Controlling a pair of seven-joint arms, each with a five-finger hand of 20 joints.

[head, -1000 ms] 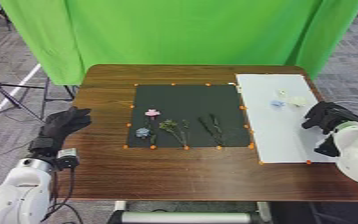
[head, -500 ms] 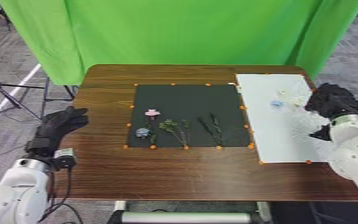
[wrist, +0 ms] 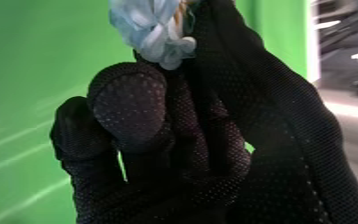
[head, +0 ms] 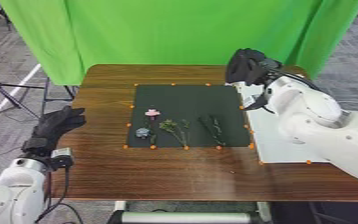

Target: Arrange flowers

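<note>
My right hand (head: 249,69) is raised over the black mat's far right corner, by the white sheet's top. In the right wrist view the right hand (wrist: 171,135) has its fingers curled, pinching a pale blue flower (wrist: 151,27) by its base against the thumb. On the black mat (head: 186,97) lie a pink flower (head: 152,113), a blue-grey flower (head: 143,132), a yellow-green sprig (head: 168,125) and dark leafy stems (head: 213,131). My left hand (head: 60,122) rests above the table's left edge with relaxed fingers, holding nothing.
A white sheet (head: 278,150) covers the table's right side, largely under the right arm. Small orange markers (head: 153,147) line the mat's edge. Brown wood (head: 167,175) borders the mat, and a green curtain (head: 175,35) hangs behind the table.
My right hand has risen from the white sheet's right side and swung left and away, over the mat's far corner. The pale blue flower has left the sheet. The left hand has barely moved.
</note>
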